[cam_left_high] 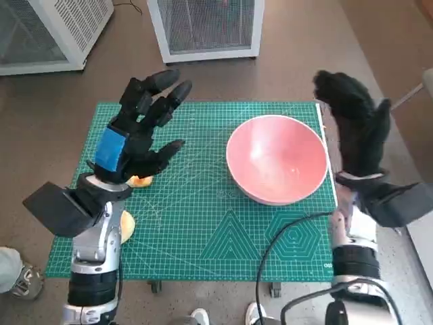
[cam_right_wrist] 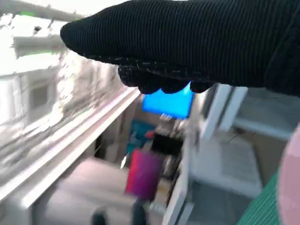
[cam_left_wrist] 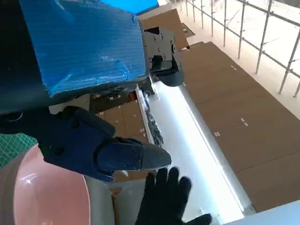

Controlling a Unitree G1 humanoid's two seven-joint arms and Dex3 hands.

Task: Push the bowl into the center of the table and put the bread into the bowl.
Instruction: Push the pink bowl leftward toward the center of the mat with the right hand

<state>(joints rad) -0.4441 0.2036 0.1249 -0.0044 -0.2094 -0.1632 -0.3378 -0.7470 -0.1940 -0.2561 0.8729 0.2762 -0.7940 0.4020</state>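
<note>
A pink bowl [cam_left_high: 276,159] stands on the right half of the green mat [cam_left_high: 203,230], its rim close to the mat's right edge. My right hand [cam_left_high: 352,125] in its black glove is raised just right of the bowl, fingers extended and holding nothing; whether it touches the rim I cannot tell. My left hand [cam_left_high: 139,132] hovers over the mat's left side with fingers spread and empty. Bread [cam_left_high: 140,181] shows as a pale orange patch under that palm, and another patch [cam_left_high: 126,227] lies beside the forearm. The left wrist view catches the bowl [cam_left_wrist: 42,197] and the glove [cam_left_wrist: 164,199].
Two white mesh-fronted units [cam_left_high: 206,27] [cam_left_high: 47,30] stand on the floor beyond the table. A black cable [cam_left_high: 284,233] loops over the mat's near right part. A person's shoe [cam_left_high: 20,279] shows at the lower left, and feet [cam_left_high: 199,317] at the near edge.
</note>
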